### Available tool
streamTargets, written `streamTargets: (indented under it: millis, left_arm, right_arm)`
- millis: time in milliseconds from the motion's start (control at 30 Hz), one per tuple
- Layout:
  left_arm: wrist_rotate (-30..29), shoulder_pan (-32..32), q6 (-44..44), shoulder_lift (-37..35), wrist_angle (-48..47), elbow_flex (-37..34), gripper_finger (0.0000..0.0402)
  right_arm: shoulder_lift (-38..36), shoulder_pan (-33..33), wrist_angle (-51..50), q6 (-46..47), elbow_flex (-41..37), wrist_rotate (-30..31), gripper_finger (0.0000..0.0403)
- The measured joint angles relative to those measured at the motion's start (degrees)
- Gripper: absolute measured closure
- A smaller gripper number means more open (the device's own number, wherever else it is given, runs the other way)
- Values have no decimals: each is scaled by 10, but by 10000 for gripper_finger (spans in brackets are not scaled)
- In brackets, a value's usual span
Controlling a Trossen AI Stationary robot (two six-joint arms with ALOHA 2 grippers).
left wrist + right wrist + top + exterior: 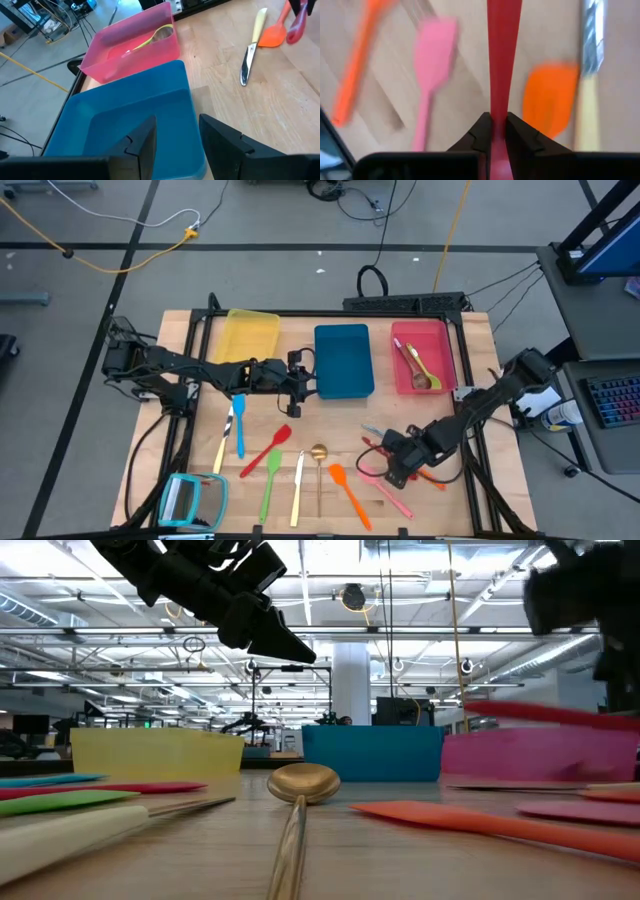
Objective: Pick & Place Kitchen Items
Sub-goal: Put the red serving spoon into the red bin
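My right gripper (498,130) is shut on a red utensil (503,50) near the table's front right (393,462). The low view shows that utensil (550,712) as a red bar above the tabletop. Below it lie a pink spatula (432,55), an orange spatula (550,95) and another orange utensil (357,65). My left gripper (177,142) is open over the left rim of the blue tray (125,115), with nothing between its fingers. The pink tray (422,358) holds a yellow-green spoon (150,40). My right gripper pinches the red utensil's slim handle (499,112) between its two fingers. The fingers come steeply from above. The handle runs straight out past the fingertips. The utensil is lifted clear of the table and lies roughly level in the low view.
On the wood in front lie a blue spatula (239,425), a red spatula (268,450), a green spatula (270,480), two knives (297,485), a gold spoon (318,465) and an orange spatula (348,490). A yellow tray (250,335) stands at the far left. A teal-framed square (192,500) lies at the near left.
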Motion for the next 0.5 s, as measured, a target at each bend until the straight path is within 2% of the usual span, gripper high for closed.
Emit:
streamTargets:
  millis: [267,500]
  left_arm:
    - [0,0,3,0,0,0,250]
    - [0,0,0,0,0,0,250]
  right_arm:
    - [-60,-28,-3,-125,1,133,361]
    - [-103,-70,-14,-247,1,227,377]
